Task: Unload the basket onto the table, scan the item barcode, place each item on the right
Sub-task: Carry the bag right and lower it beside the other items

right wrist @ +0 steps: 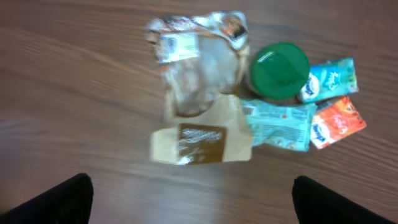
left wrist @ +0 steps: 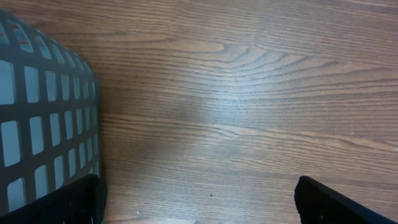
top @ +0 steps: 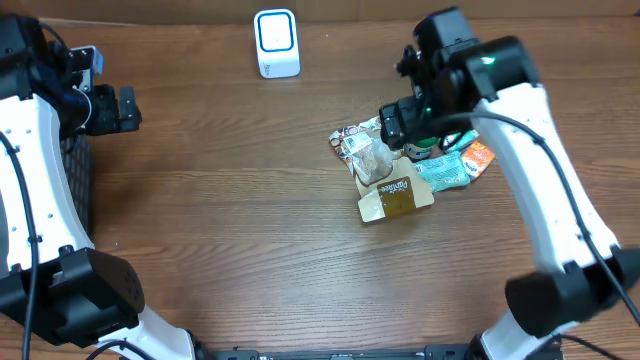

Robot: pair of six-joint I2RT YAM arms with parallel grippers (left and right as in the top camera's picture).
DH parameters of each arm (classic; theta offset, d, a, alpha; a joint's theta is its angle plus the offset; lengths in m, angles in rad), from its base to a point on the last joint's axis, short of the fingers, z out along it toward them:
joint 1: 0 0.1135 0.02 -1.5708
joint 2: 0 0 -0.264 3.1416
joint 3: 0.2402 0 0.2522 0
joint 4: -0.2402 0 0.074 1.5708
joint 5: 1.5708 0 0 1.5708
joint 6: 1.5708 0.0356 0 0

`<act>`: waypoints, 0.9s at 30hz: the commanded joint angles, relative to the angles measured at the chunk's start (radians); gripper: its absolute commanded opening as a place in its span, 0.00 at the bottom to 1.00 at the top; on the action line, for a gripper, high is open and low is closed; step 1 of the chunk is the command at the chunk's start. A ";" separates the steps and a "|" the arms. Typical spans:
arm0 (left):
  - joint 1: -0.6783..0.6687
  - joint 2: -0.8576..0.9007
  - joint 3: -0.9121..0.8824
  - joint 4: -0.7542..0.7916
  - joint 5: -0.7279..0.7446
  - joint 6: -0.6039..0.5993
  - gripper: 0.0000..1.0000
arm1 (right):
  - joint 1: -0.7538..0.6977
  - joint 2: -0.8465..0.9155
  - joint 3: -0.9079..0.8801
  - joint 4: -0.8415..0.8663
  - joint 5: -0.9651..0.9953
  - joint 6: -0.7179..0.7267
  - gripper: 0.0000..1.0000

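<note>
Two end effectors: left end effector (left wrist: pixel 199 208) and right end effector (right wrist: pixel 196 205), both released wide.
Items: brown packet (right wrist: pixel 202 143) heaped among wrappers (right wrist: pixel 196 68) on the desk (right wrist: pixel 74 93), beneath the right one.
Scanner (top: pixel 276 43): well apart.

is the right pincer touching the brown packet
Apart. The right wrist view shows bare table between the brown packet and each finger of the open right pincer.

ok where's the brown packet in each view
Overhead: brown packet right of centre, at the lower edge of the pile.
Left wrist: not in it.
Right wrist: brown packet just below centre.
Shared landmark: orange packet, to its right in both.
</note>
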 commanded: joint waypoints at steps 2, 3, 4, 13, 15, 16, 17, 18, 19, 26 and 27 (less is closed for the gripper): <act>-0.001 -0.002 0.001 0.002 0.001 0.012 1.00 | -0.001 -0.162 0.098 -0.096 -0.134 0.002 1.00; -0.001 -0.002 0.001 0.002 0.001 0.012 1.00 | -0.001 -0.185 0.100 -0.114 -0.146 0.003 1.00; -0.001 -0.002 0.001 0.002 0.001 0.012 1.00 | -0.001 -0.214 0.100 -0.136 -0.161 0.002 1.00; -0.001 -0.002 0.001 0.002 0.001 0.012 0.99 | -0.001 -0.361 0.099 -0.153 -0.236 0.137 1.00; -0.001 -0.002 0.001 0.002 0.001 0.012 1.00 | -0.001 -0.364 0.099 -0.155 -0.240 0.138 1.00; -0.001 -0.002 0.001 0.002 0.001 0.012 1.00 | -0.001 -0.364 0.099 -0.155 -0.239 0.138 1.00; -0.001 -0.002 0.001 0.002 0.001 0.012 1.00 | -0.001 -0.364 0.098 -0.155 -0.239 0.138 1.00; -0.001 -0.002 0.001 0.002 0.001 0.012 0.99 | -0.001 -0.364 0.098 -0.155 -0.239 0.138 1.00; -0.001 -0.002 0.001 0.002 0.001 0.012 1.00 | -0.001 -0.364 0.098 -0.155 -0.238 0.138 1.00; -0.001 -0.002 0.001 0.002 0.001 0.011 1.00 | -0.003 -0.366 0.098 -0.150 -0.130 0.137 1.00; -0.001 -0.002 0.001 0.002 0.001 0.012 1.00 | -0.003 -0.372 0.093 -0.133 -0.092 0.137 1.00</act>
